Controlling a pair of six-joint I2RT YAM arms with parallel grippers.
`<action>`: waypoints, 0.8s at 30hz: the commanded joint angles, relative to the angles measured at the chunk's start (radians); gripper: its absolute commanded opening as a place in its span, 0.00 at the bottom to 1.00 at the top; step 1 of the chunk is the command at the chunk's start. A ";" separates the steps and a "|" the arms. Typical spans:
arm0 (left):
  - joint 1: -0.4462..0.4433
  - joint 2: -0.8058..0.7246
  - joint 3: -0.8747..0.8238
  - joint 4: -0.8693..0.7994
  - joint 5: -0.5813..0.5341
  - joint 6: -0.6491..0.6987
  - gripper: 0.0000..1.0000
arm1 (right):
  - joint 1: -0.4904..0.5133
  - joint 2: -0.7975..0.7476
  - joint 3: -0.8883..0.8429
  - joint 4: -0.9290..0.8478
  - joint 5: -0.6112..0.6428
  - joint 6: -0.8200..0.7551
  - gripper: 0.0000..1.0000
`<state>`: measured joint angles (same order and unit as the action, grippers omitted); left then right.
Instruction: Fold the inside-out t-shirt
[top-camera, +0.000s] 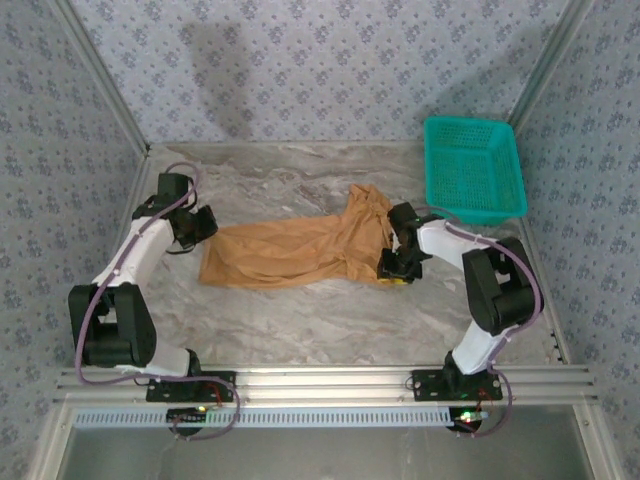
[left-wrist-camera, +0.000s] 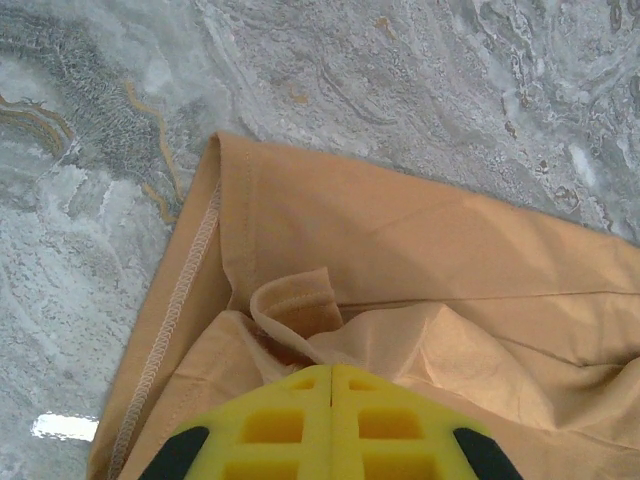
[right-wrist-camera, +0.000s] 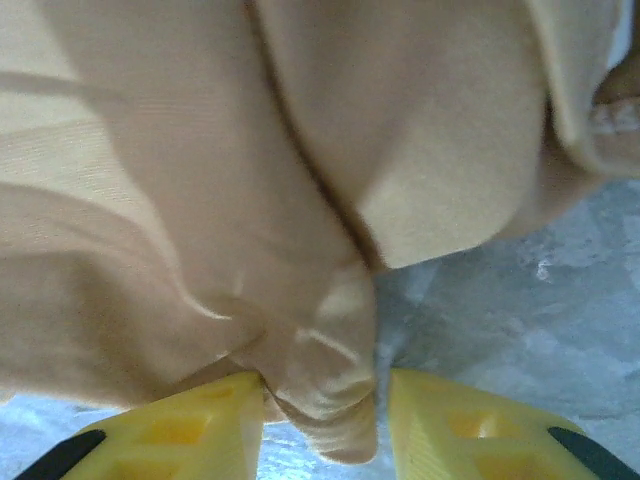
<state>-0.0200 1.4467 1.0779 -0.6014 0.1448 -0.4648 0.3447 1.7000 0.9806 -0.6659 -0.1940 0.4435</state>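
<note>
When viewed from above, shows the inside-out t-shirt (top-camera: 290, 255) lying on the marbled table (top-camera: 300, 330), stretched in a long band between the two pairs of jaws. Has the left gripper (top-camera: 203, 225) at the flatter end of the cloth and the right gripper (top-camera: 392, 268) at the bunched end. Places a teal basket (top-camera: 470, 170) beyond the right jaws, apart from the cloth.

Through the left wrist camera, finds the left gripper (left-wrist-camera: 332, 372) with its yellow fingers pressed flat together, no gap. Puts the inside-out t-shirt (left-wrist-camera: 420, 240) directly ahead of the tips, with a small curled fold right against them; cannot tell whether any cloth is nipped between. Shows a stitched hem (left-wrist-camera: 175, 300) ahead and left of the jaws, with bare table (left-wrist-camera: 400, 70) beyond.

Through the right wrist camera, finds the right gripper (right-wrist-camera: 325, 400) standing partly apart. Has a hanging lump of the inside-out t-shirt (right-wrist-camera: 200, 200) down between the fingers, touching the one at picture-left, with a clear gap to the other; not clamped. Shows more tan cloth ahead of the jaws, and table (right-wrist-camera: 520, 320) ahead to the right.
</note>
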 joint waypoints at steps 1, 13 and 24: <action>-0.004 -0.036 -0.003 -0.009 -0.005 -0.006 0.00 | 0.005 0.038 -0.004 0.035 -0.030 0.017 0.24; -0.001 0.014 0.524 -0.210 0.034 -0.006 0.00 | -0.108 -0.129 0.684 -0.329 -0.064 0.007 0.00; 0.107 -0.103 1.047 -0.231 0.105 -0.073 0.00 | -0.295 -0.318 1.276 -0.362 -0.191 0.112 0.00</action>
<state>0.0494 1.4166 2.0701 -0.7994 0.2188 -0.5098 0.0872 1.4120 2.1918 -0.9375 -0.3344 0.5247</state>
